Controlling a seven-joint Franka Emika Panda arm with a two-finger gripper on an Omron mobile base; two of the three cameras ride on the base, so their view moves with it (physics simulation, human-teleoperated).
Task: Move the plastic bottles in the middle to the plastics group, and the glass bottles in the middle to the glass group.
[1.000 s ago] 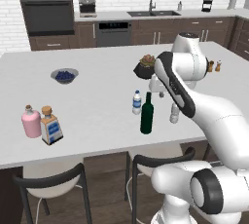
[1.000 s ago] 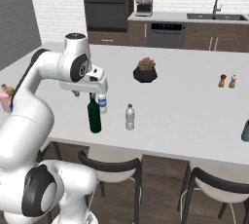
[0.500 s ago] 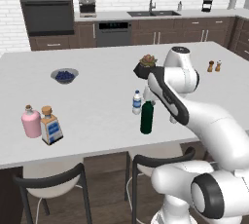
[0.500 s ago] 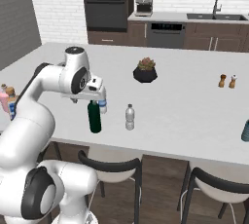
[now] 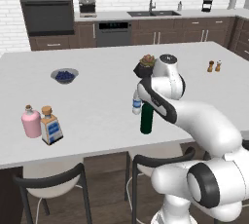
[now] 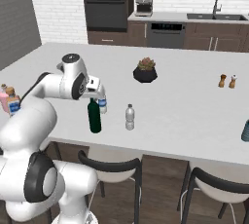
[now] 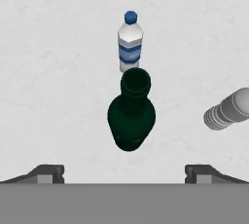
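- Lowered since a second ago: arm's wrist has come down from above the green wine bottle [image 7: 131, 116] and now sits right over its neck; bottles themselves unmoved on the tabletop [image 5: 97, 96].
- End effector [image 7: 124, 172]: fingers spread wide, both tips at the bottom edge of the hand view, well apart, nothing between them, nothing touched.
- Directly below the end effector: green wine bottle, upright, seen mouth-on, centred between the spread tips. In the right base view it stands under the hand [image 6: 95, 116], near the tabletop's near edge.
- Just beyond the green bottle: blue-label water bottle [image 7: 130, 43], upright, blue cap as seen in the hand view. Close beside the green bottle; touching or not, cannot tell.
- Off to one side of the end effector: plain greyish-clear bottle [image 7: 227, 109], apart from the other two; stands upright in the right base view [image 6: 130, 117].
- Further out, past the bottles: potted plant [image 6: 145, 70] in a dark pot.
- Far to the arm's left: pink bottle [image 5: 30, 122] and square blue-labelled bottle [image 5: 50, 126], side by side, well apart from the end effector.
- Farther back on that side: bowl [image 5: 64, 76] with dark contents.
- Far to the right: two small shakers [image 6: 227, 81].
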